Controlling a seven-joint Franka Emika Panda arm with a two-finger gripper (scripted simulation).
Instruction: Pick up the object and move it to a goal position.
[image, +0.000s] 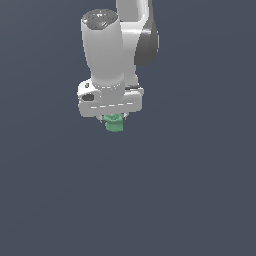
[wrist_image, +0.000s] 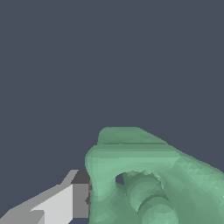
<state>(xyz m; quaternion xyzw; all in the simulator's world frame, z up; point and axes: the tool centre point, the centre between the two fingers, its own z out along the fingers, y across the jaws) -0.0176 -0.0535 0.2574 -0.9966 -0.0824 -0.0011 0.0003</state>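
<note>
Green and lumpy, the object (wrist_image: 144, 179) fills the near part of the wrist view, pressed against one grey-tipped finger (wrist_image: 80, 199) of the gripper (image: 114, 120); the opposite finger is out of frame there. From the exterior view the object (image: 114, 125) hangs just below the white gripper bar (image: 111, 106), tucked between the short fingers, so the hand appears to be pinching it, with only its lower end poking out beneath. Nothing shows under it but flat dark ground, and no goal marker is visible in either view. My worry is slippage: the surface is uneven, with rounded ridges and a small hollow, so the pads likely bear on bumps rather than a flat face, and a quick swing of the arm could twist it or let it drop. It looks matte, pale green, roughly cylindrical, and far narrower than the bar above it.
</note>
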